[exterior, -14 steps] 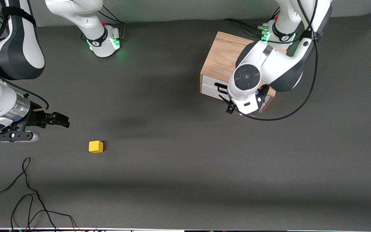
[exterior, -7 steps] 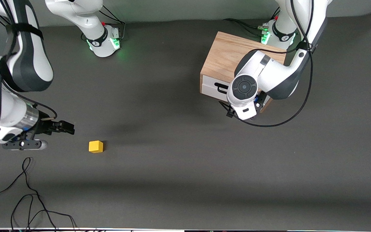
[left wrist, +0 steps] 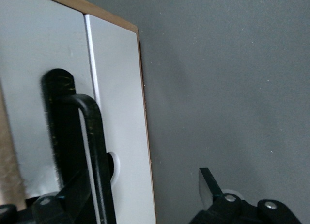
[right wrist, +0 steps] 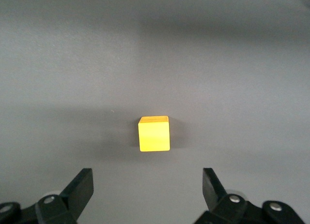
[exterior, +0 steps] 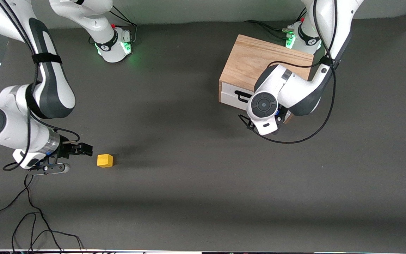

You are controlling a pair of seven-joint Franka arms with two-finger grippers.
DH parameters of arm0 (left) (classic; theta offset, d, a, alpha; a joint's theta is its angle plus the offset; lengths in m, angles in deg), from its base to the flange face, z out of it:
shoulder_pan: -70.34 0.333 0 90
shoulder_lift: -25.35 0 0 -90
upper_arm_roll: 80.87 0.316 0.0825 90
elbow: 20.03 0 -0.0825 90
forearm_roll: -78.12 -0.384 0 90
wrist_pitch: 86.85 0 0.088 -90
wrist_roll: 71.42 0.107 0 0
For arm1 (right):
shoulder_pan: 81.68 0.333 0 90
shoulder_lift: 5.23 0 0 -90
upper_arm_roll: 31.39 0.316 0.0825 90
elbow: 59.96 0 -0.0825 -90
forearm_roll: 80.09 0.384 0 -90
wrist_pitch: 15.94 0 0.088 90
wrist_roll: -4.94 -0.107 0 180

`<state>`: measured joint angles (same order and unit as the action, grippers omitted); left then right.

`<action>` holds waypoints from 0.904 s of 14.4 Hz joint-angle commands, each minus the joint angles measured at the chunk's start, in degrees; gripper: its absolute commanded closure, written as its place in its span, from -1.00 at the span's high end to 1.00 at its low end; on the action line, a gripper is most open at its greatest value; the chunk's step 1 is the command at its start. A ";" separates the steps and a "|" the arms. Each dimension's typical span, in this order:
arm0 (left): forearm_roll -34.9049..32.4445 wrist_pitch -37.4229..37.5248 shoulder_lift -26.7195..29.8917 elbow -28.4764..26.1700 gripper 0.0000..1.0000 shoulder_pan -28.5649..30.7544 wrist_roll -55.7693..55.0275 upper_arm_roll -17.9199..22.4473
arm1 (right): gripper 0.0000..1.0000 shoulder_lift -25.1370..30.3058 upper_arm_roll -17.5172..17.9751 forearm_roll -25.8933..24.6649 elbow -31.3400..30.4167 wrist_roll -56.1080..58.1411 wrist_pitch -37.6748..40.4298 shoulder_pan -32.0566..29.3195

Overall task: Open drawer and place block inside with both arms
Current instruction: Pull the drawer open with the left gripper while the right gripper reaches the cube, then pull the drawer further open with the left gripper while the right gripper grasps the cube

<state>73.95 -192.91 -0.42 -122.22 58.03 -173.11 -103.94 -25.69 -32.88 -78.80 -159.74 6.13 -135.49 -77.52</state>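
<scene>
1. Front view. The box [exterior: 256, 67] of light wood sits on the dark surface [exterior: 203, 183] at the left arm's end, close to that arm's base. Its drawer [exterior: 233, 97] faces the camera: white front, black handle [exterior: 241, 94], pushed in flush.
2. Front view. The left arm [exterior: 294, 91] bends down over the front of the box. Its wrist covers the left gripper [exterior: 264, 125], which is well above the surface in front of the drawer. The jaws cannot be made out here.
3. Front view. The block [exterior: 104, 160], a small yellow cube, lies on the surface at the right arm's end, well apart from the box and nearer the camera than it.
4. Front view. The right gripper [exterior: 79, 150] is high over the surface just beside the block, pointing at it, not touching. A loose black cable [exterior: 30, 211] lies nearer the camera.
5. Left wrist view. The drawer front [left wrist: 116, 112] fills one side of the frame, with the handle [left wrist: 92, 151] close up. The left gripper [left wrist: 140, 195] has its jaws spread: one finger [left wrist: 72, 190] overlaps the handle, the other [left wrist: 209, 185] is over bare surface. I cannot tell whether the finger touches the handle.
6. Right wrist view. The block [right wrist: 154, 133] sits upright on the surface, ahead of the right gripper [right wrist: 145, 185]. The jaws are spread wide, and the block lies clear of both fingers [right wrist: 80, 187].
</scene>
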 commanded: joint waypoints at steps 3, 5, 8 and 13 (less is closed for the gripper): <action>-1.97 -0.72 -0.95 0.15 1.00 -0.61 -1.58 0.04 | 1.00 -3.70 -0.27 -0.40 -0.51 1.54 -4.19 0.23; -2.59 -0.90 -1.21 0.59 1.00 -0.25 -1.58 0.04 | 1.00 -5.63 -0.27 -0.49 -0.51 1.63 -6.56 0.32; -2.85 -2.57 -1.22 1.20 1.00 -0.17 -1.58 0.04 | 1.00 -8.01 -0.27 -0.67 -0.51 1.63 -8.33 0.32; -2.85 -6.16 -1.83 2.87 1.00 -0.16 -1.58 0.04 | 1.00 -10.73 -0.27 -0.93 -1.74 1.63 -11.23 0.49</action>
<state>72.19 -196.89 -1.68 -120.53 58.01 -173.60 -103.91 -36.10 -32.88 -78.85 -160.81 6.77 -145.43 -77.50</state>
